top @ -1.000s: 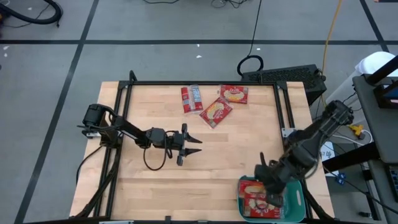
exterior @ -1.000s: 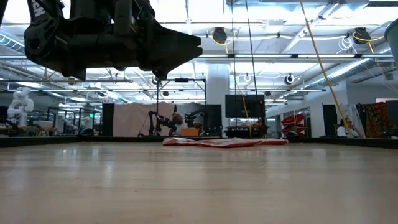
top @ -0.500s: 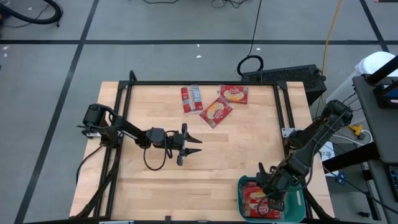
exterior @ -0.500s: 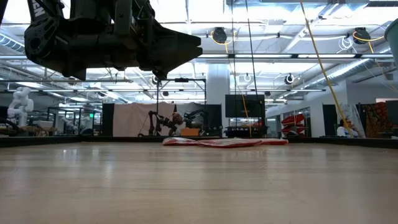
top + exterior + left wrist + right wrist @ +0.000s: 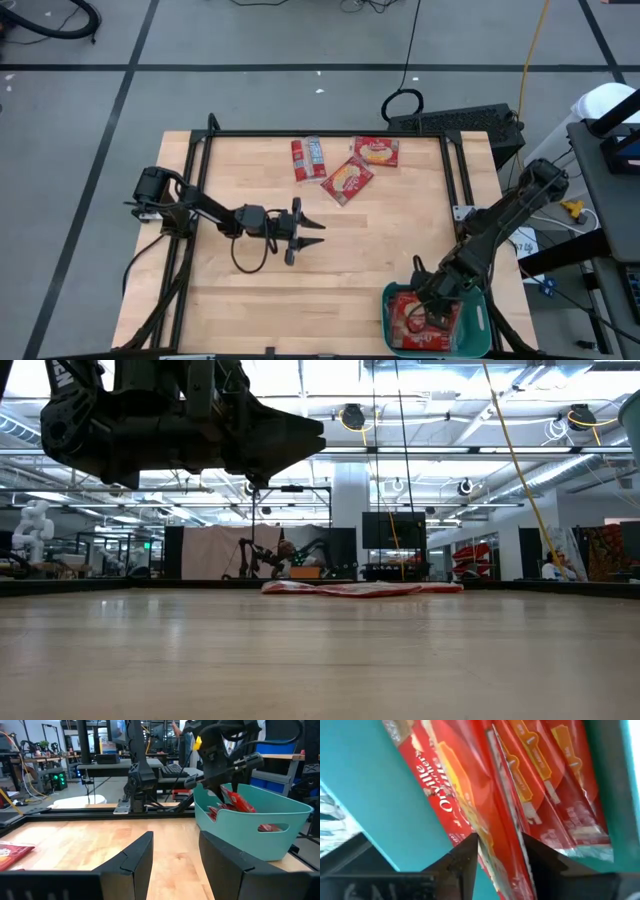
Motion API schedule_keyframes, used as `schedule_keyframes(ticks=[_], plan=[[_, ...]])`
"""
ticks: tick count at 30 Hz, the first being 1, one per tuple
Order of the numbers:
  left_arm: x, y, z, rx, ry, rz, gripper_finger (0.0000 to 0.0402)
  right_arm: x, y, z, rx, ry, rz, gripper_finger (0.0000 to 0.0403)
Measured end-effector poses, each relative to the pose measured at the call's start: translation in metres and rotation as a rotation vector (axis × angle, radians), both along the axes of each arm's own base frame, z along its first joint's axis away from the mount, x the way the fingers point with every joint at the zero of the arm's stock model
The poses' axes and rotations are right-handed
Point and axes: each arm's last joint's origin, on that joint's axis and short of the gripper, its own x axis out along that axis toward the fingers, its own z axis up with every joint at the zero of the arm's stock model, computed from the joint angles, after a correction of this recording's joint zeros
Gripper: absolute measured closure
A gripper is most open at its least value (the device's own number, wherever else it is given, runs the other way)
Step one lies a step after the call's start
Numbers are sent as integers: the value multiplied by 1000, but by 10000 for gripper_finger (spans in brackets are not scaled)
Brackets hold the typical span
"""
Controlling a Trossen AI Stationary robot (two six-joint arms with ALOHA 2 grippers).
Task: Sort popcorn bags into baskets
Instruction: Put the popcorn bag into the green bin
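Wooden desk (image 5: 390,250) has the teal basket (image 5: 482,326) at its near right corner. Right pincer (image 5: 423,312) sits down inside it, part open around a popcorn bag (image 5: 470,805) standing steeply on end. Three more bags (image 5: 346,180) lie flat well beyond the basket; left pincer (image 5: 313,234), fingers apart, hovers mid-desk.

I see a grey floor (image 5: 250,40) around the table (image 5: 300,270), marked with dark tape lines (image 5: 130,70). A black cable (image 5: 412,50) runs across it to a loop beside a dark keyboard (image 5: 455,122) beyond the table's far edge. A yellow cable (image 5: 535,45) crosses the floor on the right. From table height I look into a large hall with bright ceiling lights (image 5: 352,415), pipes and white beams. A white pillar (image 5: 350,510) stands mid-room, a dark screen (image 5: 392,530) beside it, a tan curtain (image 5: 215,550) to its left. A white humanoid figure (image 5: 32,525) stands at far left.
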Motion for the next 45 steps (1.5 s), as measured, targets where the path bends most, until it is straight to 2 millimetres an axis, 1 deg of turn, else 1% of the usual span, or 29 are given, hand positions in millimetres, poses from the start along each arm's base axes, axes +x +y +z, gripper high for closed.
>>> schedule_keyframes(ticks=[7,10,14,20,24,26,29,30,33,36,42,45], plan=[[0,1,0,0,0,4,240,-4,-5,10,23,-19,-35,274],[0,1,0,0,0,4,240,-5,-7,10,16,3,-34,273],[0,1,0,-1,0,4,240,-8,-11,8,-36,50,-64,273],[0,1,0,-2,1,4,240,-7,-13,6,-92,9,-95,274],[0,1,0,-3,1,4,240,-8,-15,7,-132,11,-177,293],[0,1,0,-3,1,4,240,-7,-17,10,-151,-35,-216,310],[0,1,0,-2,1,4,240,-2,-11,20,-87,-192,-208,334],[0,1,0,-2,1,4,240,0,-9,23,-55,-220,-205,343],[0,1,0,-2,0,3,240,2,-3,25,-6,-258,-199,370],[0,1,0,-1,0,3,240,5,0,20,-13,-241,-201,395],[0,1,0,-1,1,2,240,17,14,11,43,-241,-210,397],[0,1,0,-1,1,2,240,21,20,6,71,-227,-178,400]])
